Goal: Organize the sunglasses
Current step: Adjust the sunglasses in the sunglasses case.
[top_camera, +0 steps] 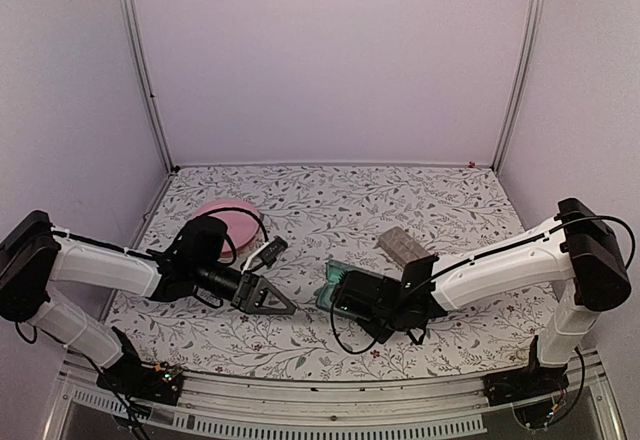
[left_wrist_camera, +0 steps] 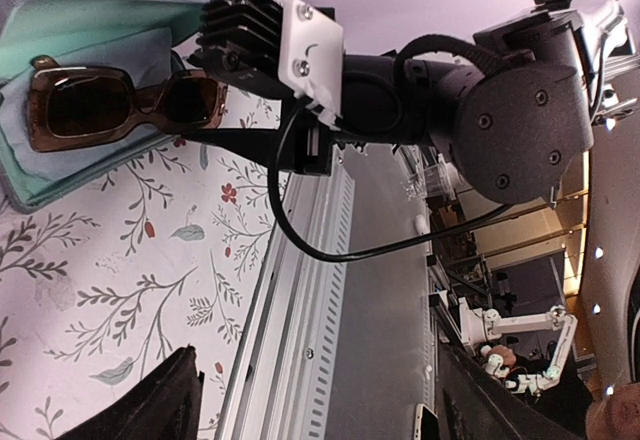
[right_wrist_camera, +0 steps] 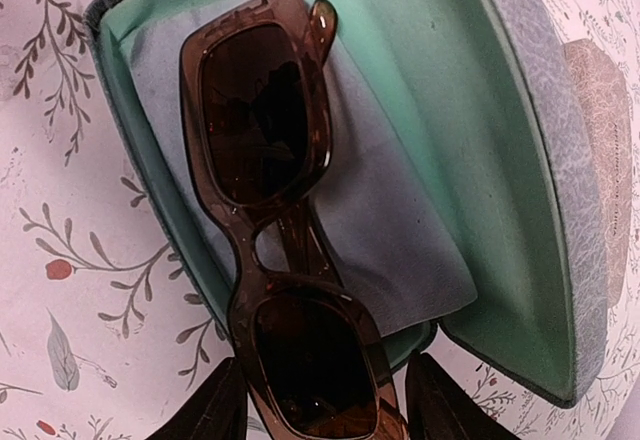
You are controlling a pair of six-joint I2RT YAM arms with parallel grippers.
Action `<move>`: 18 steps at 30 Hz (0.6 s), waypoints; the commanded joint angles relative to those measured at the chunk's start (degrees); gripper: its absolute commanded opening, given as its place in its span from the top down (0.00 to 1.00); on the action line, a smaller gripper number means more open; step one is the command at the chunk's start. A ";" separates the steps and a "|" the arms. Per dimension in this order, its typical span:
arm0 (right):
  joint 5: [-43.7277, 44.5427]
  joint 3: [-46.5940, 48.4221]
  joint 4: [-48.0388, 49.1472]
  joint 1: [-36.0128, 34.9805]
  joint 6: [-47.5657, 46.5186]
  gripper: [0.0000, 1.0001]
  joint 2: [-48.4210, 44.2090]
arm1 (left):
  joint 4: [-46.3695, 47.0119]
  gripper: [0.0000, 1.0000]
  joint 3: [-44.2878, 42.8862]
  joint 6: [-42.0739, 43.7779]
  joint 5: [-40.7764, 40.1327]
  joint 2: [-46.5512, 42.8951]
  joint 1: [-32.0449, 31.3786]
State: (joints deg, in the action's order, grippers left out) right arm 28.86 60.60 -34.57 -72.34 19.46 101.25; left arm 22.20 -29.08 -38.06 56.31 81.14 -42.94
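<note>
The sunglasses (right_wrist_camera: 260, 130) run twelve-to-six; your right end effector (right_wrist_camera: 322, 385), the nearer, flanks their six-o'clock lens. You cannot tell if it's clamped.

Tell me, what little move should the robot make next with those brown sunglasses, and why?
Probably the right end effector should slide the sunglasses further into the open case: one lens overhangs its rim, between the fingers, so the lid could not close.

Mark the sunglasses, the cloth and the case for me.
sunglasses (right_wrist_camera: 255, 110), right wrist view, on the upper lens.
cloth (right_wrist_camera: 390, 220), right wrist view, on its bare part beside the frame.
case (right_wrist_camera: 450, 100), right wrist view, on the green lining of the open lid.
</note>
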 commanded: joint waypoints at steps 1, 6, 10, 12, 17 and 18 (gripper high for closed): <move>1.38 1.56 -0.21 -0.28 -0.80 0.45 -1.06 | 1.94 0.19 0.87 -0.33 0.64 0.48 0.49; 1.38 1.66 0.87 -0.26 -2.32 0.44 -1.31 | 2.16 0.19 0.91 -0.54 0.72 0.59 0.49; 1.03 1.77 1.87 -0.26 -4.07 0.44 -1.32 | 2.16 0.19 0.96 -0.52 0.77 0.60 0.53; 0.89 1.67 2.39 -0.20 -4.96 0.43 -1.24 | 2.20 0.19 1.02 -0.54 0.66 0.67 0.53; 1.07 1.61 2.85 0.26 -6.22 0.43 -0.69 | 2.25 0.19 1.04 -0.61 0.64 0.62 0.54; 1.06 1.57 2.87 0.26 -6.20 0.43 -1.02 | 2.24 0.19 1.04 -0.61 0.64 0.64 0.55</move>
State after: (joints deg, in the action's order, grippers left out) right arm 28.88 60.82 -32.88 -72.31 14.59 101.21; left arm 23.27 -28.75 -38.46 56.34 81.14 -42.94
